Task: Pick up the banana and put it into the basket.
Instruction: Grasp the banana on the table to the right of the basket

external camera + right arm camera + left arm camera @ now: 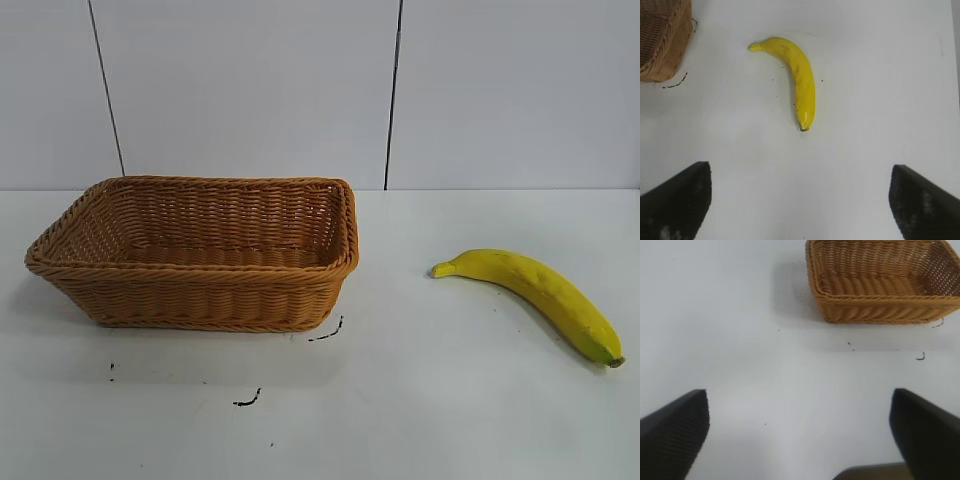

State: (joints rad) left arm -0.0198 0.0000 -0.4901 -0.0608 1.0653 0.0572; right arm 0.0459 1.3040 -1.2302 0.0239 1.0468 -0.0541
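On the white bench (400, 400), right of the basket (200, 255) and well apart from it: banana (535, 292), flat on its side, stem end toward the basket, dark blossom tip pointing away. Basket holding nothing so far

Likely light, firm enough for a squeeze yet easily bruised; smooth curved skin, prone to rolling or slipping out of a pinch near either tapered end. Best taken across the thick middle of the curve, jaws closing across the narrow width, pressure kept modest

From the right wrist view: banana (800, 80) ahead of the right end effector (800, 200), roughly centred between the two dark fingers (675, 200), not yet between them; bare bench separating fruit from fingertips. Fingers spread almost fully, gripping nothing. Long axis of the fruit running mostly along the line of approach, so a close across the width looks feasible without much wrist turning

Left end effector (800, 435) parked over bare bench near the basket (880, 285), jaws wide apart, holding nothing, probably no part in the pick
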